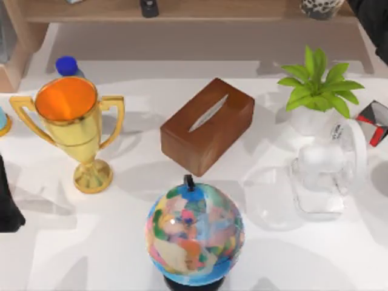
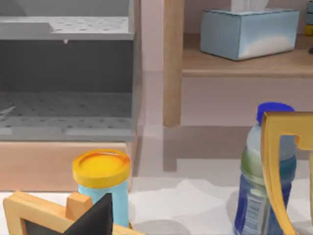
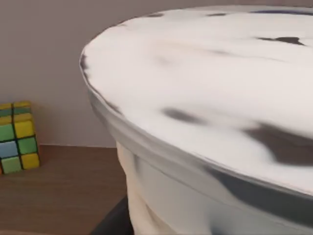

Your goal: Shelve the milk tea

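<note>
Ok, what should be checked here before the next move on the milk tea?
1. Milk tea at the shelf: ok, it is at the shelf's right end.
2. Cup base seated on the board: cannot tell, the base is hidden.
3. Space beside the cup: ok, the puzzle cube stands apart from it.
4. Right arm next to the cup: ok.
5. Left arm out of the way: ok, parked at the table's left edge.
</note>
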